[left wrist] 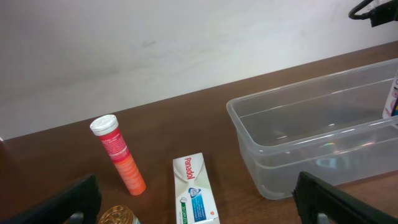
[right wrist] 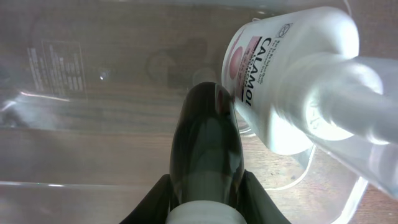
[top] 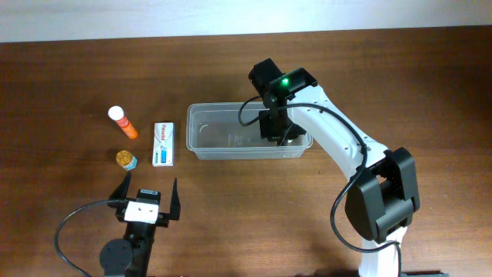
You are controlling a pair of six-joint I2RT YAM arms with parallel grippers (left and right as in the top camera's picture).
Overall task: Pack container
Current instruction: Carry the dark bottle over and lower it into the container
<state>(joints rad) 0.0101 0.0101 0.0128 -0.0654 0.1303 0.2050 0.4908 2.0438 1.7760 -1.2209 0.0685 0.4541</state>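
The clear plastic container (top: pixel 207 132) stands mid-table; it also shows in the left wrist view (left wrist: pixel 273 155). My right gripper (top: pixel 278 132) reaches into its right end, shut on a dark glass bottle (right wrist: pixel 205 143) held over the container floor (right wrist: pixel 93 93). A white Calamol bottle (right wrist: pixel 280 81) stands in the container beside the dark one. My left gripper (top: pixel 147 201) is open and empty near the front edge. In front of it are a Panadol box (left wrist: pixel 194 193), an orange tube (left wrist: pixel 118 155) and a gold-lidded jar (left wrist: pixel 118 218).
The box (top: pixel 163 144), orange tube (top: pixel 123 122) and jar (top: pixel 126 159) lie left of the container. A white wall rises behind the table's far edge in the left wrist view.
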